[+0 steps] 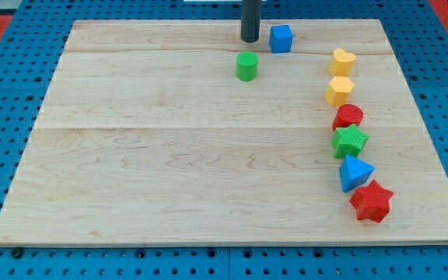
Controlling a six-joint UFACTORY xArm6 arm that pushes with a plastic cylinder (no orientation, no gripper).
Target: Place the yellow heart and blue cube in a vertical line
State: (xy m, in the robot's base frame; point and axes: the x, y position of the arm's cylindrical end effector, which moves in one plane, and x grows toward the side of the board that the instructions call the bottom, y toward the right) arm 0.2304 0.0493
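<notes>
The blue cube [281, 37] sits near the view's top, a little right of centre. My tip [250, 40] rests on the board just left of the cube, a small gap between them. The yellow heart [343, 61] lies to the cube's right and slightly lower, at the head of a column of blocks. The rod comes down from the view's top edge.
A green cylinder [246, 66] stands just below my tip. Below the heart, down the right side: a yellow hexagon [338, 90], a red block [348, 117], a green star [350, 141], a blue triangle [355, 173], a red star [372, 201]. The wooden board [169, 171] lies on a blue pegboard.
</notes>
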